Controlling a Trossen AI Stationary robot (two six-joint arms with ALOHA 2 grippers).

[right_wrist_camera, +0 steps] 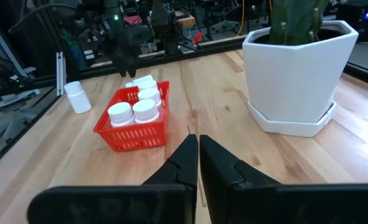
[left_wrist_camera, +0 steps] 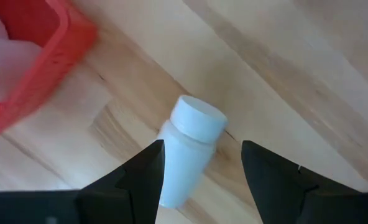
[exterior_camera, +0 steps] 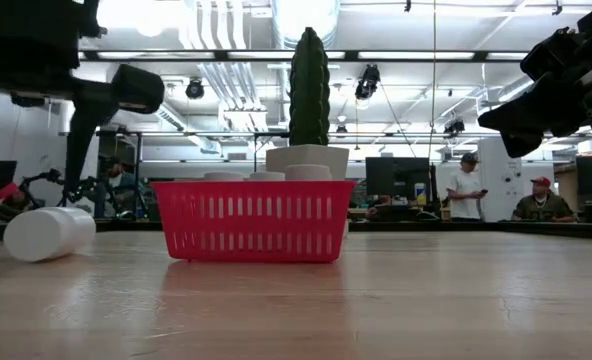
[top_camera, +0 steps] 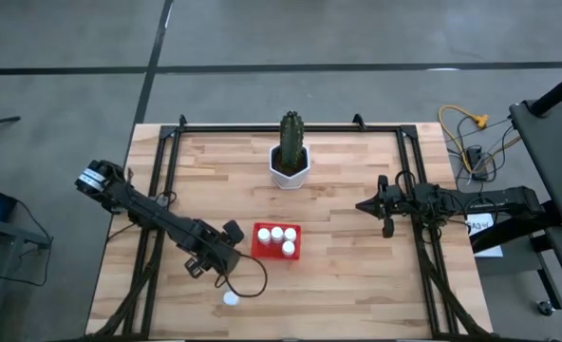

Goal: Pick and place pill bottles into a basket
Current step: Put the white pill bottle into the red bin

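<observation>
Left wrist view: open left hand [left_wrist_camera: 202,171] straddles pill bottle [left_wrist_camera: 187,149].

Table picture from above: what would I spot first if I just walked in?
Probably the bright red basket in the middle of the table, with white pill bottles standing in it. Behind it stands a tall green cactus in a white pot. One loose bottle lies on its side near the front edge, with the open left gripper above it.
</observation>
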